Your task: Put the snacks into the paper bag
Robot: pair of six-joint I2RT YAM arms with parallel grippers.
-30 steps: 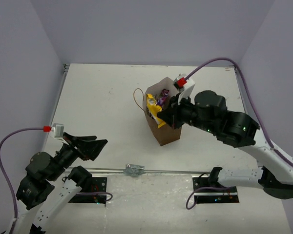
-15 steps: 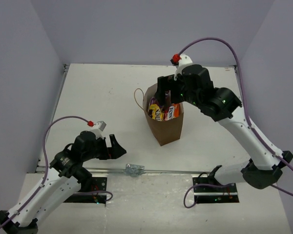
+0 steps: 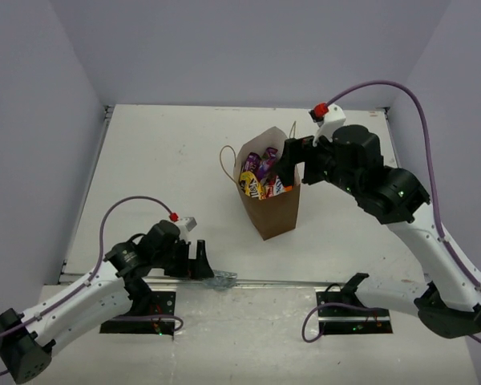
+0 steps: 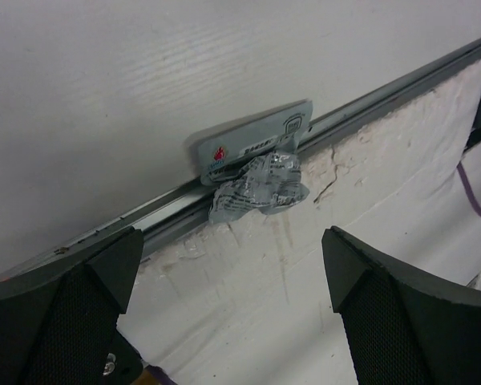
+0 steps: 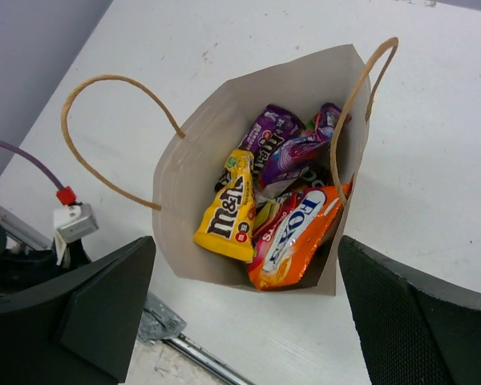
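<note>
Moved: left gripper (image 3: 202, 261) has dropped down and right to the grey metal rail (image 4: 168, 210) at the near table edge; right gripper (image 3: 292, 163) has shifted right.
Left gripper: jaws wide apart, empty, just above a silver-grey printed packet on the rail.
Right gripper: jaws wide apart, empty, at the bag's right rim.
Bag: upright brown kraft paper bag (image 3: 271, 215), mid-table.
Snacks: yellow M&M's packet (image 5: 228, 210), orange FOX'S bag (image 5: 293, 233) and purple wrappers (image 5: 276, 144), all inside the bag.
</note>
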